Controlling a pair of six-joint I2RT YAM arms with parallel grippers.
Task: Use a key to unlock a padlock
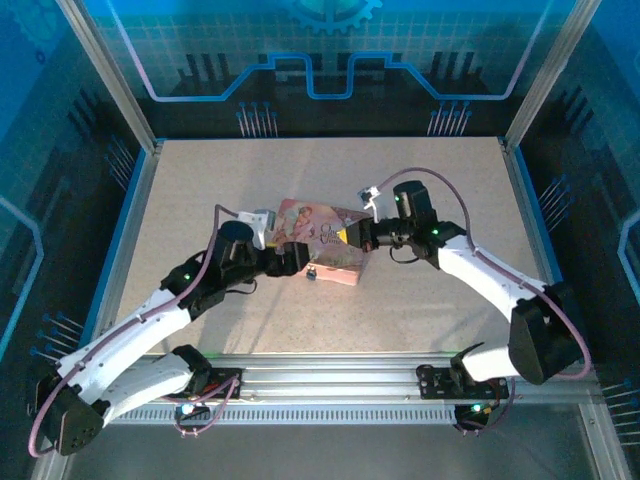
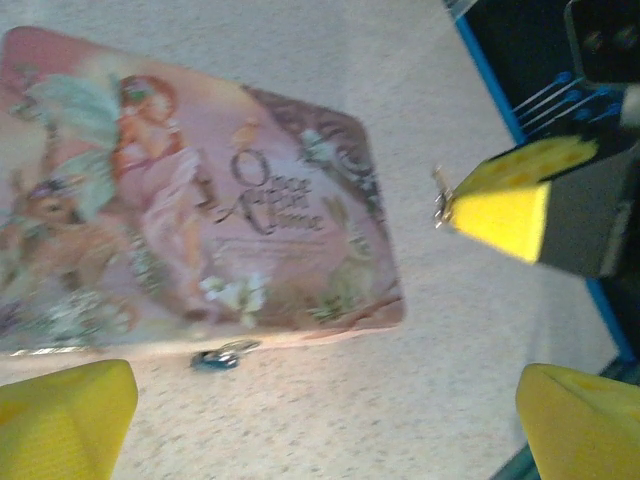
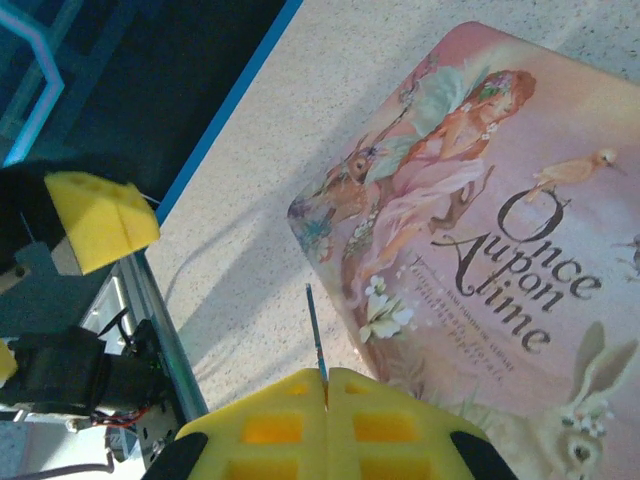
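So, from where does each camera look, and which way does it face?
Top external: above and behind the arms, facing down at the table; both arms show.
Left wrist: on the left arm, facing down at the pink box and padlock; the left gripper stands open at the bottom corners.
Right wrist: on the right arm, facing down past the right gripper, shut on the key, to the pink box.
Shared: both wrist views show the pink box and the other gripper.

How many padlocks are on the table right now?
1. The padlock hangs on the near side of the pink box. Others could be hidden under the box or the arms.
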